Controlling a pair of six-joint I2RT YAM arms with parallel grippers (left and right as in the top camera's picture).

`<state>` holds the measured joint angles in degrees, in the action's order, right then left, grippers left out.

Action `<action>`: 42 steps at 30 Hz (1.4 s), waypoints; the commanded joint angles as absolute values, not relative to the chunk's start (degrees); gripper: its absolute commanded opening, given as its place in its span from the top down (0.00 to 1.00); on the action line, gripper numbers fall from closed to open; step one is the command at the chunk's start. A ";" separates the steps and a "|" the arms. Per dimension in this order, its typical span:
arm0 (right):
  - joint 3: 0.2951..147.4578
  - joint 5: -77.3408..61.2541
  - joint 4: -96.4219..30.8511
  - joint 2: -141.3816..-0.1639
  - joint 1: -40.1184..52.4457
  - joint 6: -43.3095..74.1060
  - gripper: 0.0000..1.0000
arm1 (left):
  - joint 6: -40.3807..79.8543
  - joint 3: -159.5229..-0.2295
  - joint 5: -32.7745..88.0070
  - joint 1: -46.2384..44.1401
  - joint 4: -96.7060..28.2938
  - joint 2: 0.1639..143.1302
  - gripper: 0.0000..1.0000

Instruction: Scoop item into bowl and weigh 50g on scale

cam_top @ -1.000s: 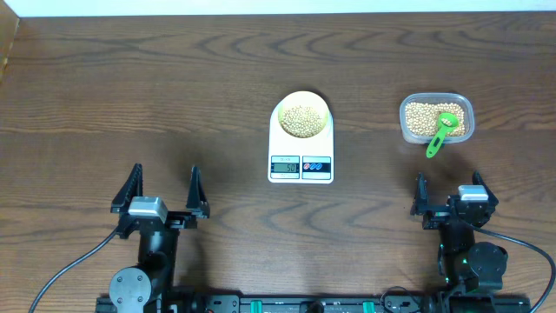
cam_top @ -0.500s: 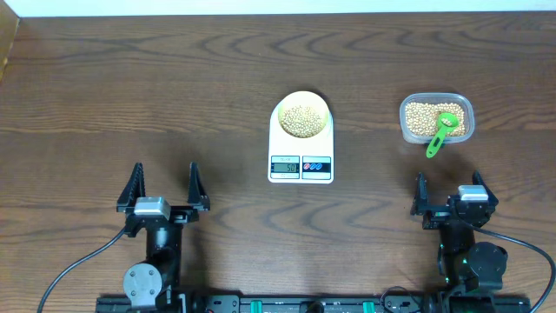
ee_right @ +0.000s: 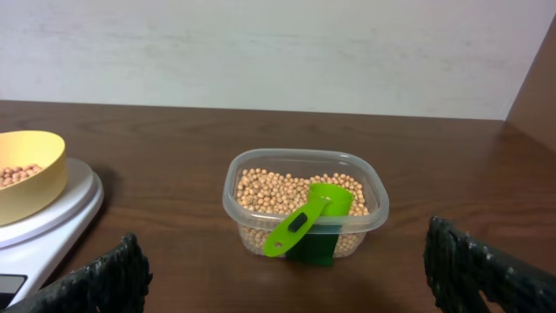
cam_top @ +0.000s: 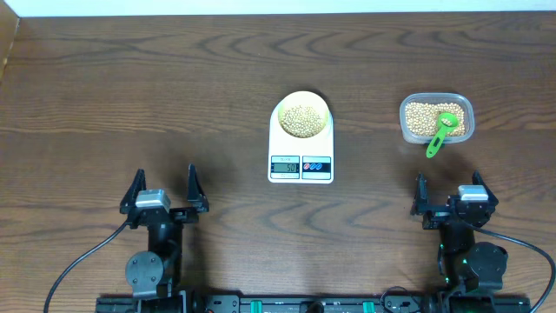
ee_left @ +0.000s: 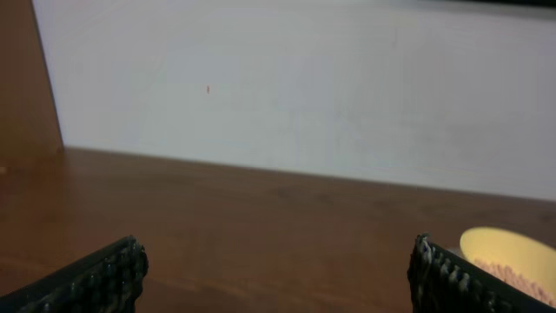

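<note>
The pale yellow bowl (cam_top: 281,113) stands on the white scale (cam_top: 280,146) at the table's middle, with tan beans (cam_top: 301,120) heaped inside it. Further beans (cam_top: 419,117) fill a clear tub (cam_top: 437,97) at the right. A green scoop (cam_top: 441,130) rests in the tub, its handle over the near rim. My left gripper (cam_top: 164,193) stands open near the front left, nothing between its fingers. My right gripper (cam_top: 450,194) is open in front of the tub (ee_right: 365,213) and apart from the scoop (ee_right: 308,222). The bowl (ee_left: 512,248) shows at the left wrist view's right edge.
A white wall runs behind the table's far edge. A wooden side panel (ee_left: 26,78) rises at the far left. Cables trail from both wrists at the front edge.
The left arm has moved lower, its gripper still open. Right arm, bowl, scale and tub have not moved.
</note>
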<state>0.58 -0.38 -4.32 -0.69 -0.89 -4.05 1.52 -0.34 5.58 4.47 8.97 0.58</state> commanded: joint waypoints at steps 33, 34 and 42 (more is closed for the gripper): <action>0.32 -0.32 -4.32 -0.32 -0.54 -4.80 0.01 | -2.98 -0.23 7.46 4.69 -3.64 0.08 0.02; 0.32 -0.32 -4.32 -0.32 -0.54 -4.80 0.01 | -2.92 -0.23 7.49 4.69 -3.64 0.08 0.02; 0.32 -0.32 -4.32 -0.32 -0.54 -4.80 0.01 | -2.39 -0.23 5.93 4.69 -3.81 0.08 0.02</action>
